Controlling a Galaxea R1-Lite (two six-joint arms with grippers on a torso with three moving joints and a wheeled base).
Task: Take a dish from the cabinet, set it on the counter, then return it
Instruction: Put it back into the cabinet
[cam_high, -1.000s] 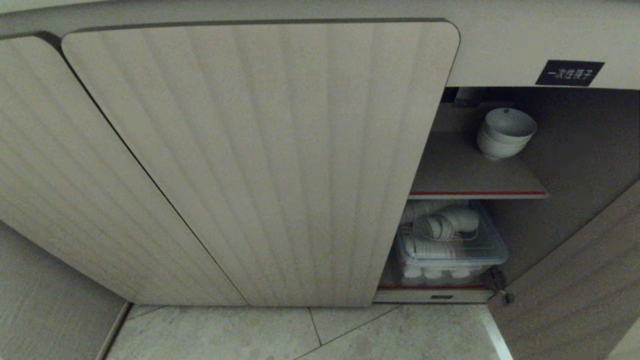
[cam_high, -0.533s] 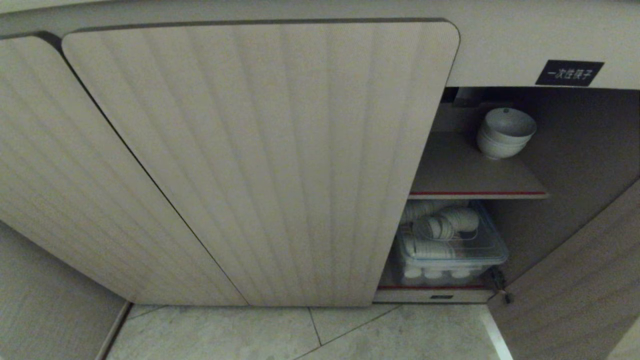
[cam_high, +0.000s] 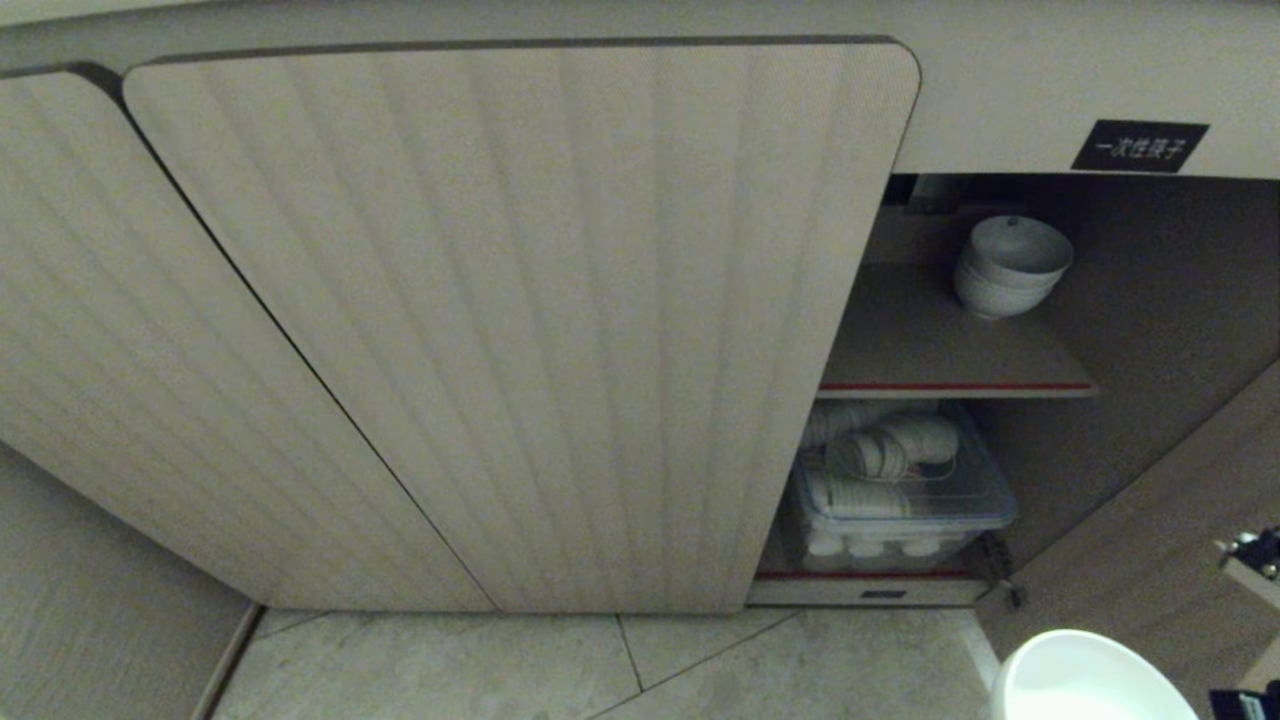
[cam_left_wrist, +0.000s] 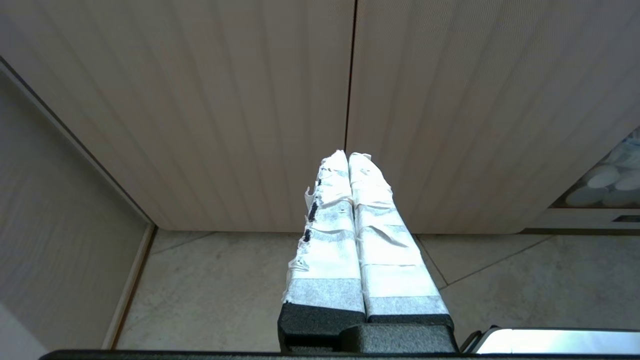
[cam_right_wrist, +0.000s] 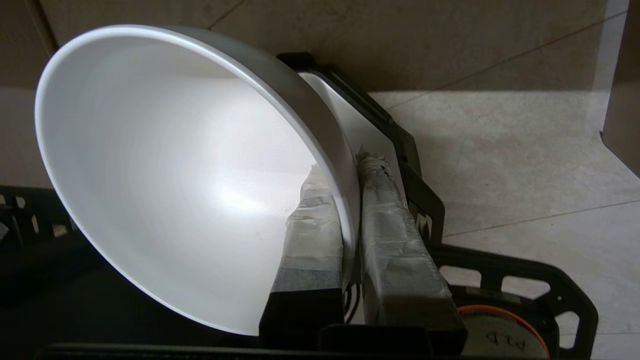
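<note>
Showing room: pale stone-tiled floor (cam_high: 520, 665) lying below the low beige ribbed cabinet (cam_high: 520, 330).
Hidden: white round bowl (cam_high: 1085, 680) being cut off at the head view's edge.
Right end effector (cam_right_wrist: 352, 185): pinching that bowl's rim.
Left end effector (cam_left_wrist: 348, 160): pressing its taped fingers together.

Pale tiled floor (cam_high: 620, 665) with thin dark grout lines.

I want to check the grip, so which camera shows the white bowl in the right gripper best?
The right wrist view: the white bowl fills it, its rim pinched between the right gripper's taped fingers. The head view catches only part of the bowl at its bottom edge, below the open cabinet. The left wrist view shows none of it.
</note>
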